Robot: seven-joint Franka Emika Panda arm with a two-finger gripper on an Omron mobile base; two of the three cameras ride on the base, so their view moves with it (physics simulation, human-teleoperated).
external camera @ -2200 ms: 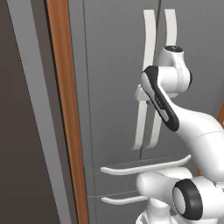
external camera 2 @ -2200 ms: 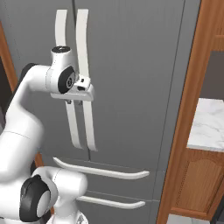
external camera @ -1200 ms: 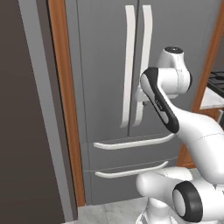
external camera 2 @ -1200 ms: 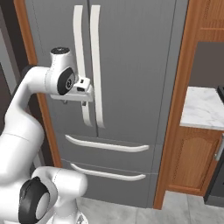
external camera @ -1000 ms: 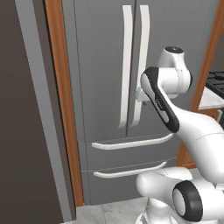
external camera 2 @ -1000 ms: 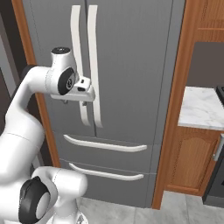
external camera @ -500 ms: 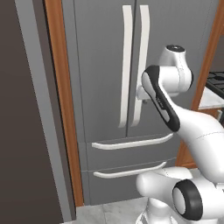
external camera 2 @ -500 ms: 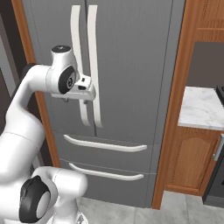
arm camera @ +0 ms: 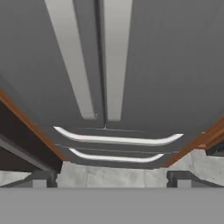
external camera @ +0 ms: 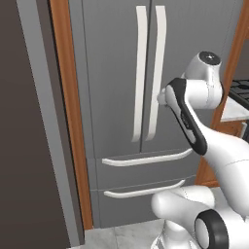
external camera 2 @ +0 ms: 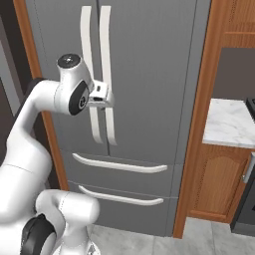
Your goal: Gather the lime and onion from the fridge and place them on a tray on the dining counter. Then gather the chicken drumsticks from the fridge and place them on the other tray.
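Dark-grey fridge (external camera: 116, 97) shut, gripper (arm camera: 112, 177) spread wide before its handles (external camera 2: 97, 74)

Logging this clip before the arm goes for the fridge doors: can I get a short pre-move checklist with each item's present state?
1. Fridge doors shut, so a door must be opened first: ok, both doors and both drawers are closed.
2. Claw open for a handle: ok, fingertips stand wide apart with nothing between them.
3. Claw faces the door handles: ok, the hand view looks at both.
4. Claw apart from the handles: ok, not yet touching.
5. Lime, onion, drumsticks inside: cannot tell, doors hide the interior.
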